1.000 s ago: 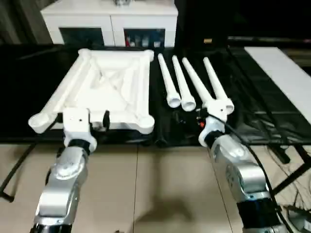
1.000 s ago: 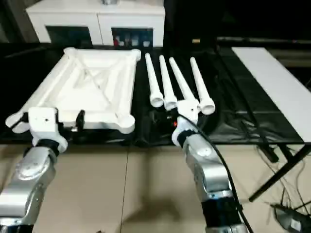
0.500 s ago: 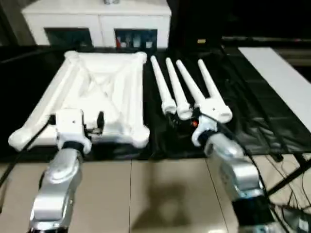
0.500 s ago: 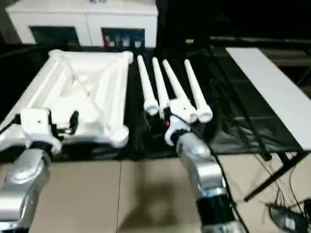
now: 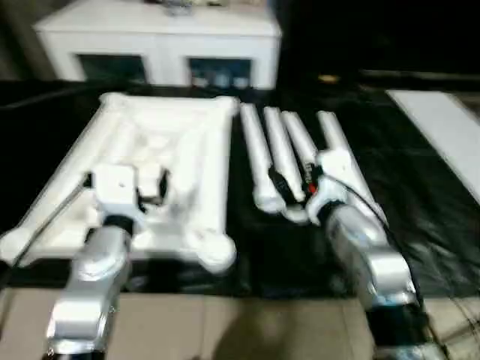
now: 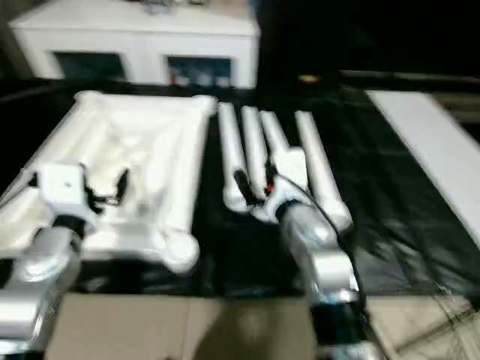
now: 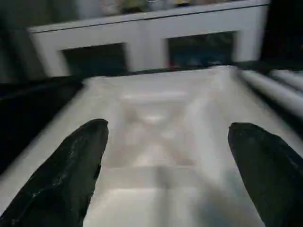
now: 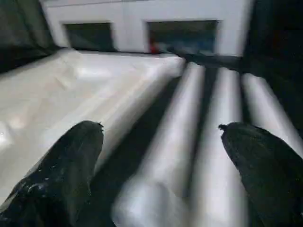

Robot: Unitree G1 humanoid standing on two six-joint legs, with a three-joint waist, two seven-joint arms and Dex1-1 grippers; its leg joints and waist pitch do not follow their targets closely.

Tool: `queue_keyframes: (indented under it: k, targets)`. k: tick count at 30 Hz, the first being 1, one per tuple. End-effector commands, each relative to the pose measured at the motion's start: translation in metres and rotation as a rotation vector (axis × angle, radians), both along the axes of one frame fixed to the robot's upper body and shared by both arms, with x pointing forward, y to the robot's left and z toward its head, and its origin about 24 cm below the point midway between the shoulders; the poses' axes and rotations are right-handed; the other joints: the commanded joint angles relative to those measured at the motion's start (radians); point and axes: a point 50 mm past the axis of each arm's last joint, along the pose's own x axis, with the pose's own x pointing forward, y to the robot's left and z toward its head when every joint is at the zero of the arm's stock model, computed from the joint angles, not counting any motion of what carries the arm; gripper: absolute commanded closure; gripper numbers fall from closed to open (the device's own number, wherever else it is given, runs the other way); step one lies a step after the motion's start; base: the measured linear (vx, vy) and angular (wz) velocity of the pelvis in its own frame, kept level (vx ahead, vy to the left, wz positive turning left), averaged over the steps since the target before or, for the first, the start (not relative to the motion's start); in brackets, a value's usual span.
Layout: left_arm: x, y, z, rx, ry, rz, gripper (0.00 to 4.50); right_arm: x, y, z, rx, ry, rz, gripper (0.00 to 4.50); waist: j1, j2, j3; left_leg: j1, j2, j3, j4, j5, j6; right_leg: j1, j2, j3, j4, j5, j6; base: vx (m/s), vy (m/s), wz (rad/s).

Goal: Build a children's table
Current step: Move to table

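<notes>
On black cloth (image 5: 420,195) before the white cabinet (image 5: 161,45) the tabletop (image 5: 161,157) lies ribs up, four legs (image 5: 289,154) loose beside it, none fitted yet, and my left gripper (image 7: 163,156) and right gripper (image 8: 161,156) are wide open, holding nothing.

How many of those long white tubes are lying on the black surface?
4, side by side right of the tabletop: leg one, leg two, leg three, leg four, partly behind the right tool.

Both silver forearms reach forward, side by side. The left gripper (image 7: 165,161) has its 2 black fingers (image 7: 71,175) spread wide, nothing between them. The right gripper (image 8: 161,165) is likewise spread wide and empty, fingers (image 8: 61,175) pointing ahead.
</notes>
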Motion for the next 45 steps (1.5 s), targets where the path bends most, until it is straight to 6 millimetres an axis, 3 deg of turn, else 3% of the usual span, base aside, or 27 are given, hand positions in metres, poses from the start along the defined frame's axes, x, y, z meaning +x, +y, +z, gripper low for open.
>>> queue_keyframes:
  k: [1,2,3,4,5,6,7,8,9,10,11,12,13,14,15,16,17,18,19,20,22,26,31,33,35,40,45]
  targets:
    - [0.003,-0.009,0.001,-0.007,-0.002,-0.040,0.00,0.001,-0.015,0.001,-0.019,-0.008,-0.041,0.04,-0.027,0.045,-0.064,0.161,0.144,-0.121,-0.113,-0.089,0.226,-0.145,-0.010,0.023,0.053,-0.075,0.039,0.194,0.037,0.05]
    - [0.004,-0.010,0.001,-0.010,-0.001,-0.047,0.00,0.001,-0.016,0.001,-0.028,-0.012,-0.030,0.04,-0.029,0.042,-0.058,0.153,0.134,-0.109,-0.122,-0.028,0.268,-0.167,-0.015,0.024,0.067,-0.011,0.085,0.147,0.033,0.07]
    - [0.004,-0.010,0.001,-0.012,-0.001,-0.051,0.00,0.001,-0.016,0.001,-0.027,-0.011,-0.024,0.04,-0.031,0.029,-0.060,0.156,0.132,-0.100,-0.123,0.020,0.291,-0.183,-0.019,0.025,0.067,0.027,0.100,0.147,0.033,0.07]
    - [0.004,-0.012,0.001,-0.013,-0.004,-0.069,0.00,0.000,-0.017,0.001,-0.031,-0.006,-0.027,0.04,-0.028,0.017,-0.047,0.140,0.160,-0.012,-0.151,-0.002,0.249,-0.202,-0.035,0.031,0.059,0.109,0.079,0.138,-0.008,-0.08]
    - [0.004,-0.013,0.001,-0.014,-0.005,-0.082,0.00,0.000,-0.017,0.001,-0.034,-0.003,-0.031,0.04,-0.016,-0.006,-0.030,0.124,0.164,0.055,-0.185,-0.112,0.180,-0.190,-0.051,0.032,0.023,0.186,0.008,0.132,-0.071,-0.29]
    - [0.003,-0.017,0.001,-0.022,-0.013,-0.138,0.00,-0.001,-0.018,0.003,-0.036,-0.011,-0.027,0.04,-0.018,-0.039,-0.025,0.125,0.154,0.094,-0.189,-0.210,0.152,-0.172,-0.064,0.044,-0.025,0.218,-0.037,0.132,-0.071,-0.29]
    - [0.001,-0.020,0.000,-0.020,-0.019,-0.185,0.00,-0.002,-0.018,0.005,-0.037,-0.016,-0.022,0.04,0.003,-0.089,-0.028,0.147,0.052,0.187,-0.103,-0.340,0.083,-0.155,-0.063,0.124,-0.151,0.073,-0.134,0.180,-0.144,-0.31]
    - [-0.002,-0.025,-0.001,-0.021,-0.025,-0.283,0.00,-0.003,-0.016,0.008,-0.051,-0.036,-0.007,0.04,0.059,-0.088,-0.024,0.070,-0.018,0.112,0.029,-0.250,0.097,-0.028,-0.220,0.264,-0.225,-0.260,-0.223,0.212,-0.123,-0.21]
    - [-0.004,-0.027,-0.001,-0.026,-0.024,-0.333,0.00,-0.004,-0.015,0.010,-0.058,-0.042,0.004,0.04,0.065,-0.089,-0.035,0.041,0.008,0.067,0.026,-0.111,0.071,-0.003,-0.235,0.284,-0.206,-0.212,-0.235,0.212,-0.123,-0.21]
    - [-0.005,-0.027,-0.002,-0.026,-0.023,-0.341,0.00,-0.004,-0.015,0.010,-0.059,-0.043,0.005,0.04,0.052,-0.088,-0.054,-0.010,-0.002,0.022,0.013,0.135,0.020,0.012,-0.179,0.233,-0.125,0.191,-0.151,0.170,-0.080,-0.15]
    - [-0.011,-0.030,0.000,-0.040,-0.037,-0.464,0.00,-0.007,-0.013,0.014,-0.088,-0.058,0.049,0.04,0.039,-0.070,-0.049,-0.010,-0.015,0.017,-0.006,0.267,-0.018,-0.021,-0.130,0.180,-0.101,0.639,-0.063,0.114,-0.092,-0.04]
    - [-0.011,-0.030,0.000,-0.040,-0.037,-0.464,0.00,-0.007,-0.013,0.014,-0.088,-0.058,0.049,0.04,0.037,-0.058,-0.051,-0.009,-0.013,0.018,-0.028,0.312,-0.033,-0.038,-0.108,0.150,-0.095,0.792,-0.035,0.114,-0.092,-0.04]
    - [-0.017,-0.033,-0.001,-0.034,0.004,-0.596,0.00,-0.012,-0.012,0.016,-0.136,-0.070,0.133,0.04,0.021,-0.032,-0.051,-0.023,-0.003,0.029,-0.070,0.356,-0.046,-0.062,-0.058,0.102,-0.095,0.885,0.011,0.066,-0.053,-0.04]
    - [-0.019,-0.034,-0.001,-0.029,0.022,-0.642,0.00,-0.014,-0.012,0.016,-0.155,-0.074,0.167,0.04,0.025,-0.020,-0.057,-0.022,0.017,0.026,-0.074,0.306,-0.041,-0.067,-0.053,0.096,-0.103,0.811,0.039,0.000,0.000,0.00]
    - [-0.020,-0.034,-0.001,-0.024,0.032,-0.668,0.00,-0.015,-0.013,0.016,-0.166,-0.077,0.186,0.04,0.017,-0.003,-0.047,-0.022,0.061,0.019,-0.090,0.145,-0.049,-0.071,-0.056,0.095,-0.119,0.531,0.034,0.000,0.000,0.00]
    - [-0.022,-0.035,-0.002,-0.024,0.054,-0.707,0.00,-0.017,-0.014,0.016,-0.187,-0.079,0.214,0.04,0.015,0.003,-0.045,-0.005,0.094,0.015,-0.099,-0.003,-0.065,-0.071,-0.065,0.104,-0.141,0.238,-0.013,0.000,0.000,0.00]
    - [-0.023,-0.035,-0.002,-0.025,0.071,-0.736,0.00,-0.018,-0.015,0.016,-0.201,-0.080,0.234,0.04,0.014,0.001,-0.040,0.005,0.112,0.019,-0.111,-0.075,-0.065,-0.076,-0.073,0.111,-0.150,0.076,-0.080,0.000,0.000,0.00]
    - [-0.024,-0.035,-0.002,-0.024,0.092,-0.776,0.00,-0.019,-0.017,0.016,-0.210,-0.077,0.265,0.04,0.011,-0.002,-0.032,0.003,0.112,0.027,-0.118,-0.110,-0.061,-0.078,-0.074,0.112,-0.159,0.007,-0.101,0.000,0.000,0.00]
    - [-0.025,-0.034,-0.002,-0.017,0.123,-0.833,0.00,-0.021,-0.020,0.017,-0.218,-0.071,0.317,0.04,0.013,-0.001,-0.026,0.008,0.113,0.038,-0.123,-0.183,-0.066,-0.085,-0.079,0.114,-0.168,-0.129,-0.123,0.000,0.000,0.00]
    - [-0.025,-0.033,-0.002,-0.012,0.132,-0.854,0.00,-0.022,-0.021,0.018,-0.219,-0.067,0.338,0.04,0.014,-0.006,-0.020,0.010,0.108,0.046,-0.126,-0.225,-0.065,-0.088,-0.084,0.118,-0.176,-0.241,-0.118,0.000,0.000,0.00]
    - [-0.025,-0.031,-0.001,-0.003,0.148,-0.884,0.00,-0.023,-0.022,0.020,-0.222,-0.066,0.370,0.04,0.018,-0.010,-0.018,0.018,0.105,0.055,-0.128,-0.240,-0.062,-0.095,-0.090,0.120,-0.191,-0.365,-0.089,0.000,0.000,0.00]
    - [-0.019,-0.013,0.007,0.082,0.235,-0.970,0.00,-0.030,-0.027,0.031,-0.268,-0.066,0.591,0.04,0.025,-0.013,-0.022,0.015,0.109,0.065,-0.134,-0.200,-0.041,-0.097,-0.092,0.119,-0.188,-0.338,-0.068,0.000,0.000,0.00]
    - [-0.019,0.004,0.011,0.150,0.334,-1.023,0.00,-0.039,-0.032,0.038,-0.304,-0.043,0.751,0.04,0.029,-0.018,-0.027,0.006,0.110,0.066,-0.133,-0.151,-0.026,-0.091,-0.099,0.116,-0.180,-0.297,-0.080,0.000,0.000,0.00]
    - [-0.023,0.021,0.012,0.206,0.427,-1.061,0.17,-0.043,-0.037,0.039,-0.329,-0.016,0.816,0.01,0.031,-0.022,-0.031,0.005,0.111,0.070,-0.128,-0.112,-0.016,-0.093,-0.099,0.119,-0.173,-0.233,-0.093,0.000,0.000,0.00]
    - [-0.026,0.027,0.014,0.211,0.464,-1.087,0.34,-0.043,-0.039,0.038,-0.341,-0.006,0.830,0.00,0.035,-0.017,-0.035,0.004,0.113,0.070,-0.126,-0.083,-0.012,-0.093,-0.099,0.118,-0.165,-0.171,-0.113,0.000,0.000,0.00]
    - [-0.031,0.039,0.015,0.263,0.563,-1.128,0.78,-0.043,-0.037,0.035,-0.360,0.014,0.870,0.00,0.037,-0.019,-0.038,0.002,0.114,0.074,-0.123,-0.053,-0.003,-0.090,-0.101,0.115,-0.151,-0.054,-0.162,0.000,0.000,0.00]
    - [-0.031,0.043,0.009,0.315,0.624,-1.159,1.23,-0.046,-0.031,0.034,-0.362,0.019,0.921,0.00,0.041,-0.019,-0.032,0.006,0.117,0.075,-0.128,-0.093,-0.009,-0.092,-0.105,0.116,-0.159,-0.133,-0.151,0.000,0.000,0.00]
